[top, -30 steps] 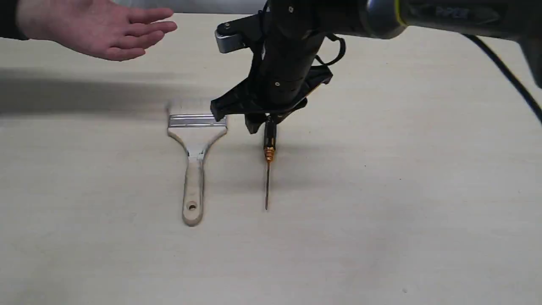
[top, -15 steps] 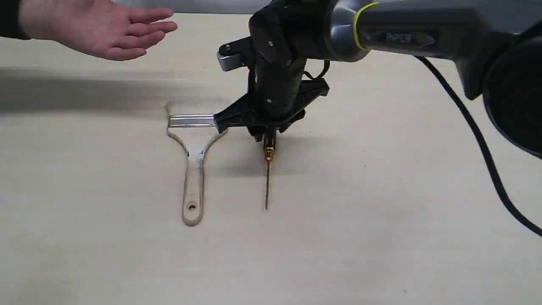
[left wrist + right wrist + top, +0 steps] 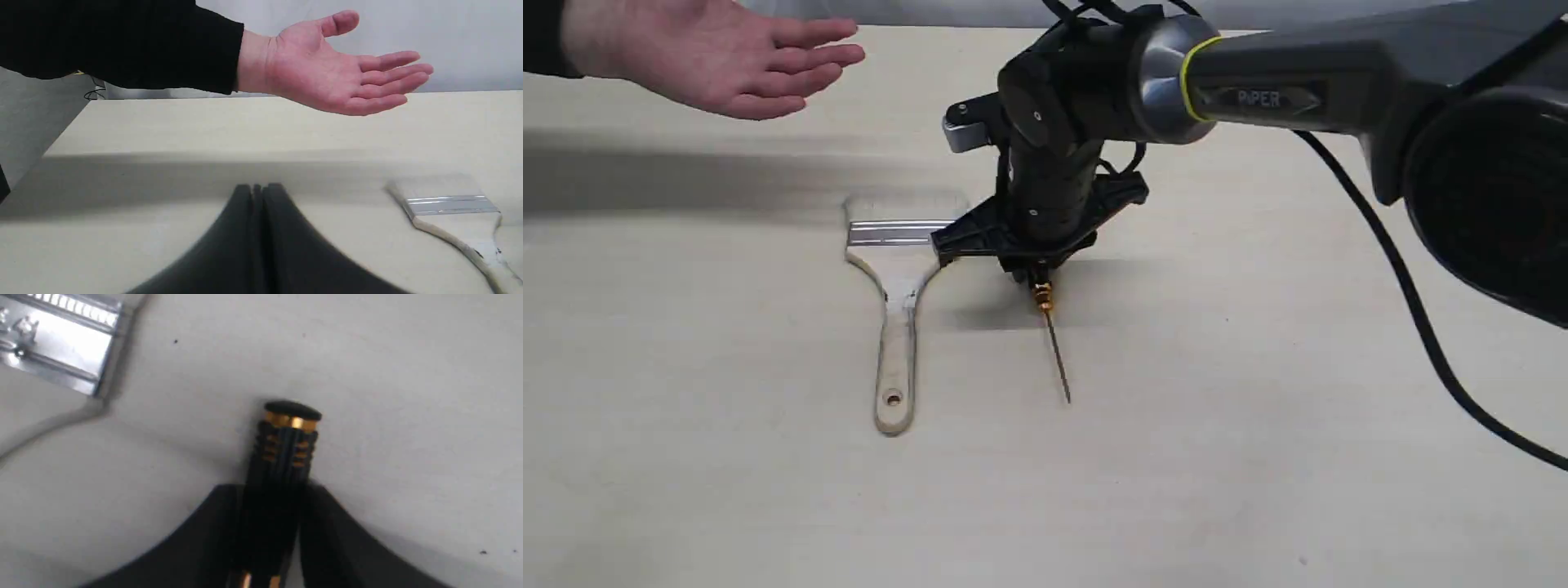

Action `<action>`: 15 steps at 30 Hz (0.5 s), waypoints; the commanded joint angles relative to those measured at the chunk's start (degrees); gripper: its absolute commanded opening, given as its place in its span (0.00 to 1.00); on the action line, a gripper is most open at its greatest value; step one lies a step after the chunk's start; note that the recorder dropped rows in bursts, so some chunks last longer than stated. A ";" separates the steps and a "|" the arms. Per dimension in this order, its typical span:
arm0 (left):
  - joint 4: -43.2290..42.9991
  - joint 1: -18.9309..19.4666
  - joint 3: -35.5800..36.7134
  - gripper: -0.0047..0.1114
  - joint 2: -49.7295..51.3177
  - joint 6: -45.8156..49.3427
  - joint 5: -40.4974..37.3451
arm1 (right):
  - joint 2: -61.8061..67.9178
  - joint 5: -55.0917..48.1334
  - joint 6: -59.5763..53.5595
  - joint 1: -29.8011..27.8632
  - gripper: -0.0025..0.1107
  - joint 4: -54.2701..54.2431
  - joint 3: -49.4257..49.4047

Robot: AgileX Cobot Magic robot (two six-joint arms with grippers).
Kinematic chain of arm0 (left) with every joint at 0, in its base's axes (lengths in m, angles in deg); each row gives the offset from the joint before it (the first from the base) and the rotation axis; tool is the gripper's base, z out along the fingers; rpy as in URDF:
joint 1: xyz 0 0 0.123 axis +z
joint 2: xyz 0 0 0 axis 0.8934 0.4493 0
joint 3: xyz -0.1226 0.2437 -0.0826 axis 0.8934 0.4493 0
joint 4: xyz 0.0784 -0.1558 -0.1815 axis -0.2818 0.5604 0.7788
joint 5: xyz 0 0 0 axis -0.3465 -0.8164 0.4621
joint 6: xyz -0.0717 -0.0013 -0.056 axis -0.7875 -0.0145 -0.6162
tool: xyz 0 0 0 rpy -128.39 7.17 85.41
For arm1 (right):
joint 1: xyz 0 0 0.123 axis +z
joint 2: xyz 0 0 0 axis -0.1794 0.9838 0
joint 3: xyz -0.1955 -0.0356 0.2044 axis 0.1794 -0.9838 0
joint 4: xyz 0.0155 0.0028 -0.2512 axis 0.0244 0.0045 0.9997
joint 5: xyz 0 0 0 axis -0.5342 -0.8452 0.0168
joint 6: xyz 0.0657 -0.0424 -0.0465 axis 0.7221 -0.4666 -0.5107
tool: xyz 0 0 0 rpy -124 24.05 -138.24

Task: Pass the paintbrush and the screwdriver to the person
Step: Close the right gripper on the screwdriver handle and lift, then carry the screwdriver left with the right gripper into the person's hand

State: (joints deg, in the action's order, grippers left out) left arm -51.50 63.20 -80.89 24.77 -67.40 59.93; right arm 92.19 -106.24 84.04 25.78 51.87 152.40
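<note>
At the upper left of the exterior view the person's hand (image 3: 711, 61) hovers open, palm up, above the table (image 3: 1258, 457), where it was half a second ago. The left gripper (image 3: 257, 192) shows only in its wrist view, its fingers pressed together with nothing between them, well above the table short of that hand. Left of centre the paintbrush (image 3: 894, 310) lies flat and has not moved, bristles toward the far edge and the holed handle tip toward the lower edge of the frame. Just right of its ferrule the right gripper (image 3: 1029, 265) has come lower and now clamps the black handle of the screwdriver (image 3: 1049, 327), which runs between its fingers in the right wrist view. The screwdriver has turned: its shaft, earlier pointing straight down the frame, now slants toward the lower right, tip on or near the table. The right arm (image 3: 1298, 90) enters from the upper right, lower in the frame than before.
</note>
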 commanded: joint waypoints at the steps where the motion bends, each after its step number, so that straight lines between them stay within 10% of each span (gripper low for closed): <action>1: 0.20 -0.30 0.12 0.04 -0.14 -0.12 0.29 | 0.25 0.77 0.37 -0.06 0.20 0.90 0.04; 15: 0.20 -0.30 0.12 0.04 -0.14 -0.12 0.29 | -4.08 -1.27 -2.09 0.04 0.06 1.60 0.04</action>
State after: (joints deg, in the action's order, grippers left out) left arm -51.50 63.20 -80.89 24.77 -67.40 59.93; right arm 90.55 -106.88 83.14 25.78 53.58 152.40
